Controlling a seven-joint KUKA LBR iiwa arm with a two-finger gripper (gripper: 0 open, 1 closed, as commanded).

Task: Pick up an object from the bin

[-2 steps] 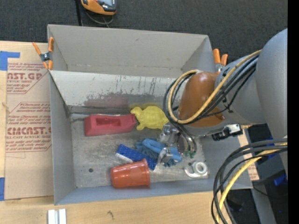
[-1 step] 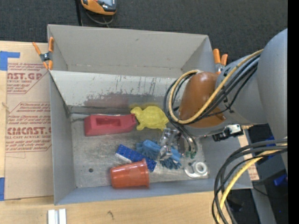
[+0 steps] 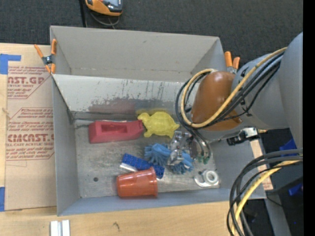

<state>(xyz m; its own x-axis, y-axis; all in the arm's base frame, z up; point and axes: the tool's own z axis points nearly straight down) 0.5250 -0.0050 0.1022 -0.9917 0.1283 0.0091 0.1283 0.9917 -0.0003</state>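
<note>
Gripper (image 3: 182, 151) sits low toward 4 o'clock on the floor of the bin (image 3: 64, 132). Its metal tip is down among the soft spikes of a blue rubbery toy (image 3: 158, 153), probably the pick, since it lies right beneath. Whether the grip is spread or pinching, I cannot tell. From the gripper, a knobbly yellow toy (image 3: 158, 123) lies at 11 o'clock, a glossy white ring (image 3: 207, 178) at 5, a blue brick (image 3: 133, 161) and smooth orange cup (image 3: 138, 185) at 8, and a red block (image 3: 115, 131) at 10.

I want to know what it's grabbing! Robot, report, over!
Gripper low over the blue spiky toy, right of the bin's middle. Hold not confirmed. Yellow toy, white ring, orange cup crowd close.
</note>
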